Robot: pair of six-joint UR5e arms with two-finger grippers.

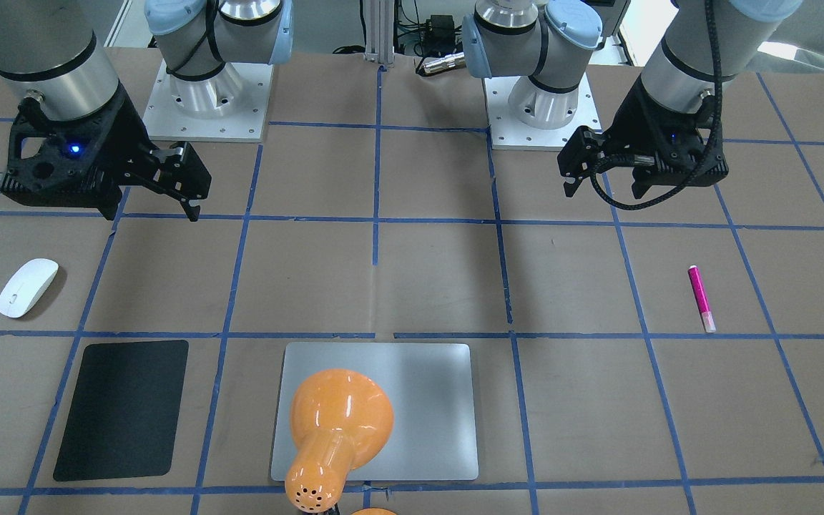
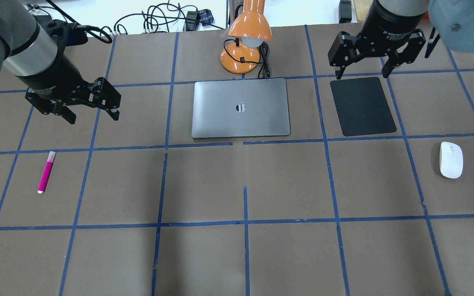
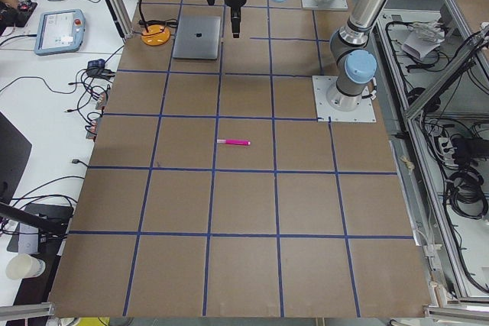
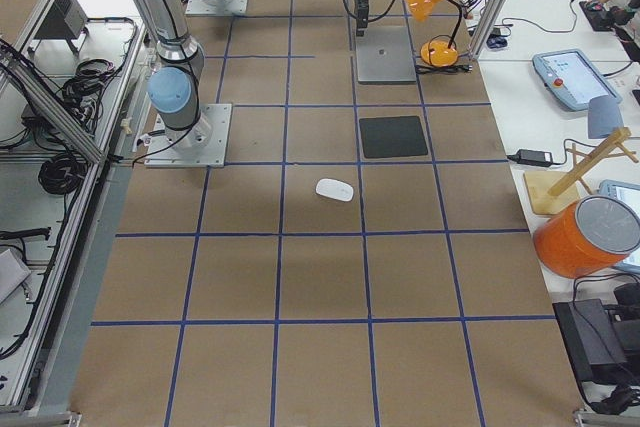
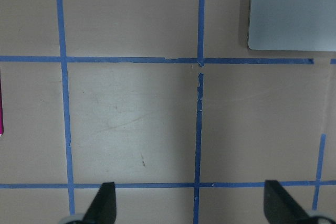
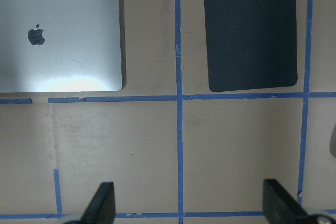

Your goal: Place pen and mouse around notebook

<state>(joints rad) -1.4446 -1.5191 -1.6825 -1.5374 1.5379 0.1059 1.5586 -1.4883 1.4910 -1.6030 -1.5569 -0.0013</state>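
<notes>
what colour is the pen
Bright pink pen with a whitish cap end, clearest in the overhead view.

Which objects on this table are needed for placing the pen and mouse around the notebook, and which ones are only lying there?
Needed for the job:
pen, far to the notebook's left
mouse, far to its right
notebook, closed

Only lying there:
black mat, beside the notebook
orange lamp, behind the notebook

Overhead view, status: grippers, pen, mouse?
Left gripper, right gripper open, empty. Magenta pen, white oval mouse far from silver-grey notebook. Black mat beside notebook, mouse's side.
</notes>
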